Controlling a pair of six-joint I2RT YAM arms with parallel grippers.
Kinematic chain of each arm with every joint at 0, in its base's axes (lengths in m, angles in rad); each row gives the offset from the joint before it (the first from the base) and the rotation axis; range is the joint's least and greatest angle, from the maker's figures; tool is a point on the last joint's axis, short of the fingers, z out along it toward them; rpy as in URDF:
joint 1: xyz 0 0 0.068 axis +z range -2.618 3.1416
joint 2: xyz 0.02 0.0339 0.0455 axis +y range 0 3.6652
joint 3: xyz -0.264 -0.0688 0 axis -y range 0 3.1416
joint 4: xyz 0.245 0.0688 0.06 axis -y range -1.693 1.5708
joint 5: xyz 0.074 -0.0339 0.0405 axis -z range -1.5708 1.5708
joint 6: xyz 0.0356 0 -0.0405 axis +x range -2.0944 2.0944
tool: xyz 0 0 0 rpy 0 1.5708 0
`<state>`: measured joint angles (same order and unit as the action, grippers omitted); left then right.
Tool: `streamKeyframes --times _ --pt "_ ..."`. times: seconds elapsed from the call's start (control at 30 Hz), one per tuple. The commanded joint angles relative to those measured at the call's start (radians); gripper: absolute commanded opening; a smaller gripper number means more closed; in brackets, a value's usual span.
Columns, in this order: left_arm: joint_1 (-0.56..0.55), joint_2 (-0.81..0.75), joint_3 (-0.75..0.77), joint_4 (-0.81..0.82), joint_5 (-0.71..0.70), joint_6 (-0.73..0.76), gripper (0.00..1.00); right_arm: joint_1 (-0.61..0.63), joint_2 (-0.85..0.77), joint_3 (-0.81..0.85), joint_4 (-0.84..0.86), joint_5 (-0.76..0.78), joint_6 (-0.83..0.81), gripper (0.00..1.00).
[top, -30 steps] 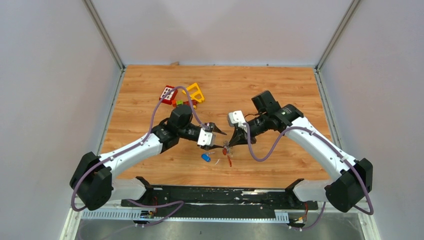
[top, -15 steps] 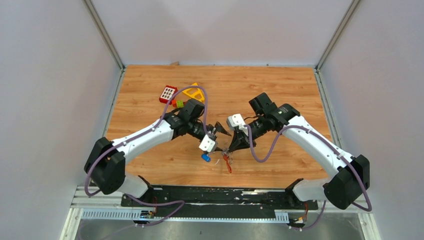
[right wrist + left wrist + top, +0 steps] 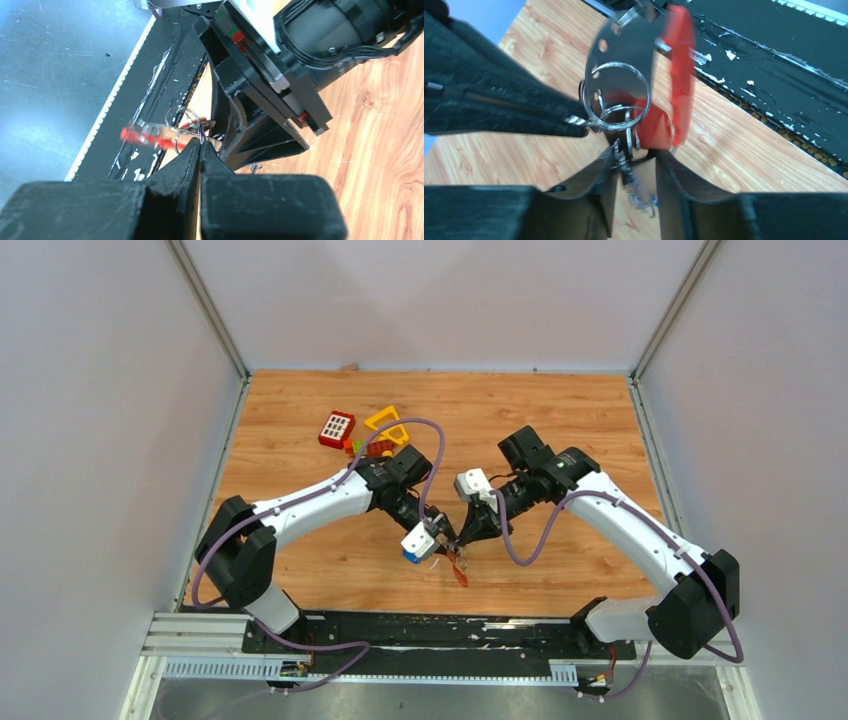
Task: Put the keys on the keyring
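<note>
Wooden table (image 3: 560, 410); toy blocks (image 3: 338, 427) far-left. Right claw (image 3: 200, 144) pinching keyring (image 3: 680, 75); left claw (image 3: 636, 159) apart around key (image 3: 623, 164).

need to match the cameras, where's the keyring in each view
top external: keyring low centre, where both arms meet
left wrist: keyring upper centre, red clip blurred
right wrist: keyring left of centre
shared landmark: black rail along the table's near edge

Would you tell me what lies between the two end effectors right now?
The keyring hangs between them, seen most clearly in the left wrist view.
</note>
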<state>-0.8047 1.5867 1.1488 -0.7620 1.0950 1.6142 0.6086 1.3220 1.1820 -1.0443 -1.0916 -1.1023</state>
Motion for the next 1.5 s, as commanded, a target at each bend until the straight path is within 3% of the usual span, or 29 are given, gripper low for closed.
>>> streamKeyframes --times 0.0,0.2,0.33,0.43,0.5,0.7,0.83,0.97,1.1,1.47 --pt "-0.005 0.001 0.030 -0.054 0.015 0.004 0.31 0.007 -0.039 0.027 -0.012 -0.043 -0.041 0.00" --pt "-0.005 -0.054 -0.023 0.105 -0.047 -0.198 0.00 0.006 -0.057 0.028 0.007 -0.006 -0.022 0.00" --pt "-0.006 -0.132 -0.090 0.317 -0.116 -0.446 0.00 -0.012 -0.070 0.033 0.069 0.037 0.066 0.11" --pt "-0.005 -0.187 -0.123 0.370 -0.172 -0.517 0.00 -0.047 -0.096 0.047 0.138 0.102 0.178 0.37" --pt "-0.005 -0.242 -0.159 0.436 -0.244 -0.622 0.00 -0.074 -0.120 0.050 0.189 0.147 0.239 0.47" --pt "-0.003 -0.374 -0.264 0.694 -0.575 -1.014 0.00 -0.138 -0.222 0.010 0.382 0.282 0.412 0.58" --pt "-0.004 -0.405 -0.274 0.751 -0.789 -1.242 0.00 -0.142 -0.287 -0.056 0.527 0.338 0.520 0.63" --pt "-0.004 -0.415 -0.276 0.784 -0.975 -1.440 0.00 -0.142 -0.305 -0.107 0.651 0.345 0.612 0.64" --pt "-0.005 -0.387 -0.217 0.718 -1.075 -1.575 0.00 -0.125 -0.257 -0.103 0.700 0.414 0.634 0.58" --pt "-0.007 -0.280 -0.100 0.560 -1.009 -1.795 0.00 0.014 -0.155 -0.098 0.763 0.728 0.423 0.50"
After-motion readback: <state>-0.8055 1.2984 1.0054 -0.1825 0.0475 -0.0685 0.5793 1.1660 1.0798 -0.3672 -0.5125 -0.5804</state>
